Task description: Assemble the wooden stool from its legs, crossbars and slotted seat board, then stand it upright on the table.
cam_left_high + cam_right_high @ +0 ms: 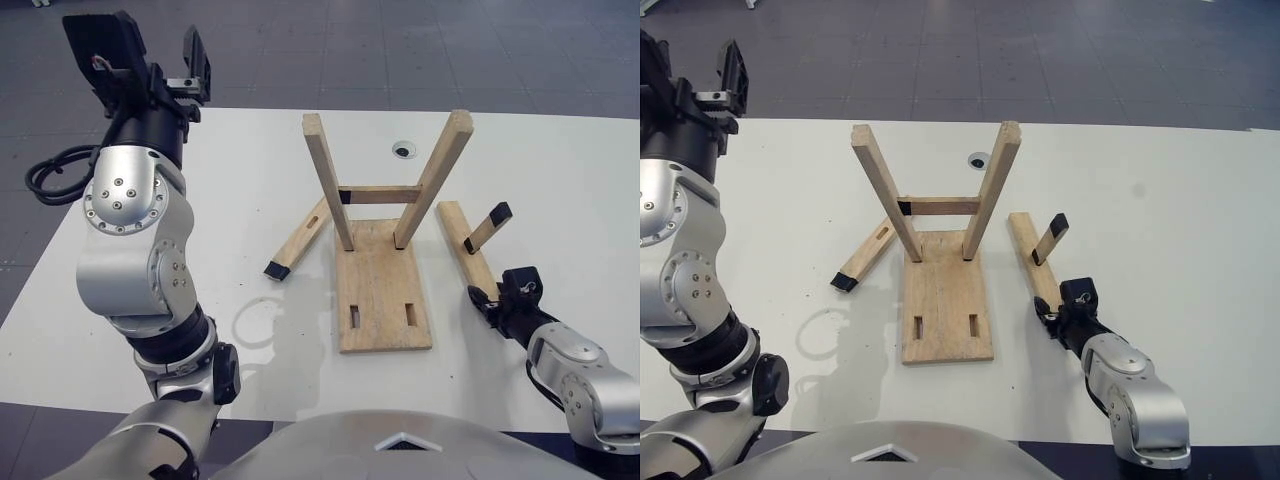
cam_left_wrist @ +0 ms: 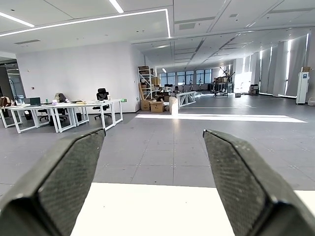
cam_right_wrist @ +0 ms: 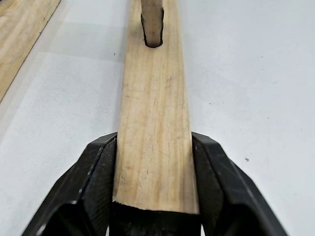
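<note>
The second pair of legs is the step in hand. A flat, pale, rectangular wooden seat board (image 1: pixel 385 285) lies on the white desk (image 1: pixel 560 180). At its far end stand two pale square wooden legs (image 1: pixel 328 180), leaning apart and joined by a thin wooden crossbar (image 1: pixel 380 195). The two slots (image 1: pixel 355 317) at the board's near end are unfilled.

Right of the board, and apart from it, a third pale wooden leg (image 3: pixel 155 98) lies flat. A short dark-tipped wooden crossbar (image 1: pixel 487 226) stands tilted out of a hole in it. The right pincer (image 3: pixel 153 142) is closed on this leg's near end, its black fingers (image 3: pixel 101 167) pressed to the two long sides, with the leg resting on the desk.

A fourth wooden leg with a black foot cap (image 1: pixel 298 240) lies slanted just left of the board, its far end running behind the standing left leg. The left pincer (image 1: pixel 150 55) hangs high over the far left of the desk, spread wide and holding nothing.

The next move probably calls for lifting the gripped leg without shaking the short crossbar loose. The leg on the left would then be joined to that crossbar's free end, likely with the left arm's help. The pair could then be seated in the near slots, square enough to go in without jolting the standing frame.
</note>
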`<state>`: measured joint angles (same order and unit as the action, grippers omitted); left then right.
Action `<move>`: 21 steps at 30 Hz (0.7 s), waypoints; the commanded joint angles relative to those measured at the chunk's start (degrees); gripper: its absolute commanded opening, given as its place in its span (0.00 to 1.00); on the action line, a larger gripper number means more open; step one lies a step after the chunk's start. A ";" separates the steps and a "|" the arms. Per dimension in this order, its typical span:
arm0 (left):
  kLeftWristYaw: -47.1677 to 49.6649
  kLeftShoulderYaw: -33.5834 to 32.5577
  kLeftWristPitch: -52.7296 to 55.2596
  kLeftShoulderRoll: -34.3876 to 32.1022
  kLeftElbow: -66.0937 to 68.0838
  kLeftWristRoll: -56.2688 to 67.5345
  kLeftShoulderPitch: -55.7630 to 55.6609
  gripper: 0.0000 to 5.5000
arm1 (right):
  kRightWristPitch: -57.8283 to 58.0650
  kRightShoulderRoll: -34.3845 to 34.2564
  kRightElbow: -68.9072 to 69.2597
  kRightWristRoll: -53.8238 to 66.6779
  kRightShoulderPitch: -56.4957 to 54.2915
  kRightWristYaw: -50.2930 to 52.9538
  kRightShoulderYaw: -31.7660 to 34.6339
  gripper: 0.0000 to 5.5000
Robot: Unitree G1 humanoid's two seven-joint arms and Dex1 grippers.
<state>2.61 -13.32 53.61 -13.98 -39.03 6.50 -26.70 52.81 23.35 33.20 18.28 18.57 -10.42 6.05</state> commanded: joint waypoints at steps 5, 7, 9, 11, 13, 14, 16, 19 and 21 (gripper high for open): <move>-10.21 -12.55 3.77 -3.90 4.42 12.42 -3.18 0.67 | -3.63 2.03 -16.52 5.60 -31.37 0.17 15.83 0.37; -20.60 -17.87 8.92 -7.22 6.86 25.69 -4.45 0.67 | -2.63 1.89 -19.55 13.38 -40.40 -3.40 20.31 0.37; -29.61 -21.53 14.57 -10.90 9.45 38.29 -4.87 0.67 | -0.10 1.07 -21.03 21.83 -46.16 -6.32 24.02 0.37; -38.22 -24.83 20.22 -14.91 15.07 52.07 -6.24 0.67 | 3.75 1.90 -22.40 31.33 -51.04 -10.81 25.59 0.37; -41.34 -26.60 23.57 -16.63 22.90 61.93 -10.22 0.67 | 8.54 3.39 -23.99 41.04 -56.16 -15.74 25.52 0.37; -41.22 -26.67 24.17 -16.91 25.79 64.52 -11.86 0.67 | 10.70 3.88 -24.84 45.03 -58.34 -17.24 25.46 0.37; -41.58 -25.17 25.27 -18.22 30.58 69.70 -14.32 0.67 | 15.02 5.17 -26.83 52.36 -62.09 -20.76 24.31 0.37; -40.70 -21.64 25.86 -18.93 34.56 75.77 -17.64 0.67 | 18.59 6.28 -27.91 57.49 -64.43 -25.54 20.19 0.37; -39.30 -17.64 25.06 -17.40 36.25 77.39 -20.45 0.67 | 19.13 4.80 -27.03 58.55 -65.15 -27.79 15.77 0.37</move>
<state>-38.04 -33.89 78.62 -32.05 -4.01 82.68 -44.20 71.27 29.03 5.49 75.36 -44.44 -36.56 24.84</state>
